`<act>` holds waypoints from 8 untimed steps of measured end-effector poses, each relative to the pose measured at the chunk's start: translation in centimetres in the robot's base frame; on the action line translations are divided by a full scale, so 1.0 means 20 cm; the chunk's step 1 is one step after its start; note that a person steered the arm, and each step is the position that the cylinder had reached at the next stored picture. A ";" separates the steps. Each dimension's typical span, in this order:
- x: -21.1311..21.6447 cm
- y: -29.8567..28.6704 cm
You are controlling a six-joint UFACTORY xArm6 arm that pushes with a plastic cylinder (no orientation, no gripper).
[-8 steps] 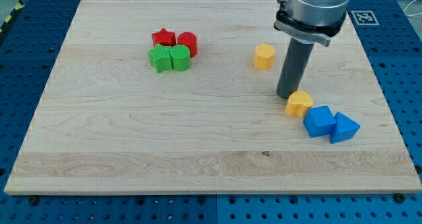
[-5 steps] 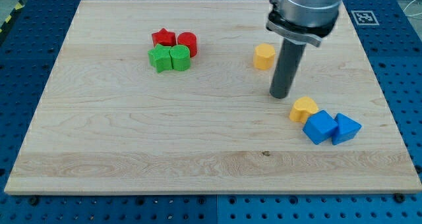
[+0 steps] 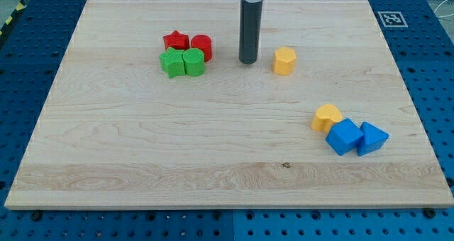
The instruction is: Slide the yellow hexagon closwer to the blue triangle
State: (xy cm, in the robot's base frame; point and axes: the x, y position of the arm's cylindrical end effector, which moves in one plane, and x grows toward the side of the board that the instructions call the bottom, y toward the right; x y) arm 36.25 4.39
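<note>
Pale wood board (image 3: 142, 149), light tan with faint lengthwise grain and one small dark knot; around it a deep blue perforated table (image 3: 440, 92) dotted with dark holes. Dark grey rod, my tip (image 3: 248, 62) near-black. Just to the view's right of the tip — yellow hexagon (image 3: 284, 60), warm orange-yellow. To the tip's left a tight cluster: red star (image 3: 176, 40), red cylinder (image 3: 202, 45), green star-like block (image 3: 171, 62), green block (image 3: 194, 62), both greens finely ribbed. Well below and right of the tip — a second yellow block (image 3: 327, 117), blue cube (image 3: 345, 137), blue triangle (image 3: 373, 138), bright mid-blue. Black-and-white marker tag (image 3: 391, 18) at the board's top right corner.
</note>
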 end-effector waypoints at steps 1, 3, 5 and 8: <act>0.00 0.23; 0.11 0.67; 0.18 0.67; 0.36 0.66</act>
State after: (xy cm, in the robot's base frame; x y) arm 43.48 17.61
